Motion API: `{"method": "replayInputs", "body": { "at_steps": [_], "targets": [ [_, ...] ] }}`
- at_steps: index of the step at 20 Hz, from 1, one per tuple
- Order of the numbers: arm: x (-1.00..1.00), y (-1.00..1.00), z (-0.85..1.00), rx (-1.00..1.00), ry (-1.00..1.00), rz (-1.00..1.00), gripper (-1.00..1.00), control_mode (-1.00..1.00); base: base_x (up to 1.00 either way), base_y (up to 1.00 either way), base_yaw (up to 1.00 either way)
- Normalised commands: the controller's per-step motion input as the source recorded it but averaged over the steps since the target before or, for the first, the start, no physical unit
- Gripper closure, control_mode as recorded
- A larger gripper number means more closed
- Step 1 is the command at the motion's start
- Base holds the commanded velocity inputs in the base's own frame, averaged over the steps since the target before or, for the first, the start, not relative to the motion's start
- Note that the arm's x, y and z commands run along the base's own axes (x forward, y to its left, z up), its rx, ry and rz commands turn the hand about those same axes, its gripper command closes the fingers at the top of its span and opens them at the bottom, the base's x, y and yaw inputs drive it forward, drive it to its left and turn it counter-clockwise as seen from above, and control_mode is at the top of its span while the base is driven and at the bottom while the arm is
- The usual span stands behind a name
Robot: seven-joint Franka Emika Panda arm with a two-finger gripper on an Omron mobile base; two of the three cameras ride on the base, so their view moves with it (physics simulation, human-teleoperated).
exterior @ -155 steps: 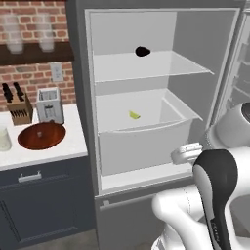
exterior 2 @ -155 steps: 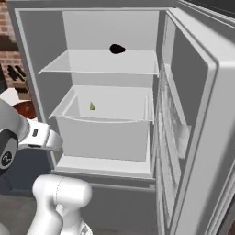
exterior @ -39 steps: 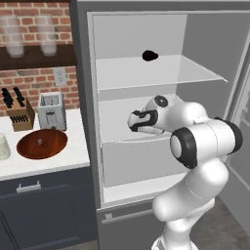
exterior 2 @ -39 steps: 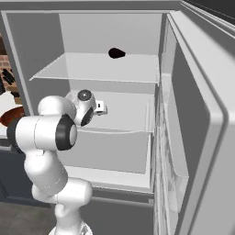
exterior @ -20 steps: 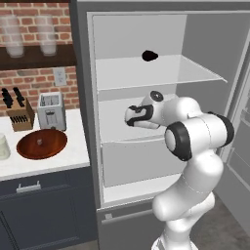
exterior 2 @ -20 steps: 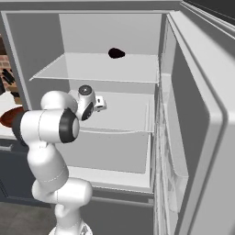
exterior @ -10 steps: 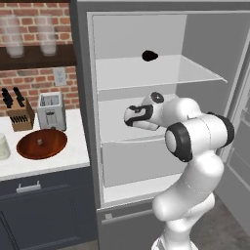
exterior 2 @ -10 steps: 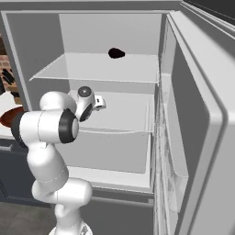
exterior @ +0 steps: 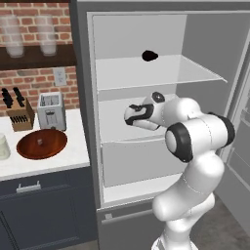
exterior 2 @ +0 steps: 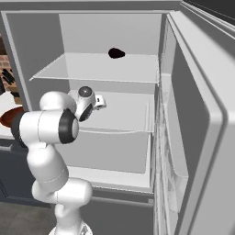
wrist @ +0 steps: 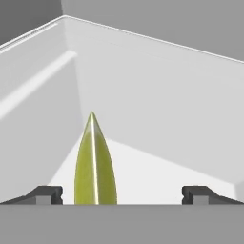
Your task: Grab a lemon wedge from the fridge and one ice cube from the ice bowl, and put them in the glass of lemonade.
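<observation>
The lemon wedge, a yellow-green slice standing on edge, lies on the clear glass shelf above the fridge drawer. My gripper is open around it, with the wedge between the two fingertips and nearer the left one, touching neither. From the base, my white hand reaches over the drawer's front lip inside the open fridge. The reddish-brown ice bowl sits on the counter to the left. The glass of lemonade stands at the counter's far left edge.
A dark round lump rests on the upper fridge shelf. The open fridge door stands close on the right. A toaster and a knife block stand behind the bowl, with frosted glasses on the shelf above.
Over the last two seconds the hand shifted a little left and deeper over the drawer. In the last half second it has barely moved, and the jaws stayed open.
</observation>
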Motion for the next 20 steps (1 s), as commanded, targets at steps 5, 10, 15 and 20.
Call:
{"method": "replayInputs", "body": {
  "at_steps": [5, 10, 15, 20],
  "targets": [
    [0.24, 0.12, -0.02, 0.0, 0.04, 0.03, -1.0, -1.0, 0.0, 0.0, 0.0],
    [0.14, 0.29, -0.26, -0.01, 0.09, 0.07, -1.0, -1.0, 0.0, 0.0, 0.0],
    [0.01, 0.26, -0.44, -0.02, 0.12, 0.08, -1.0, -1.0, 0.0, 0.0, 0.0],
    [-0.09, 0.14, -0.58, -0.03, 0.12, 0.05, 1.0, -1.0, 0.0, 0.0, 0.0]
  ]
}}
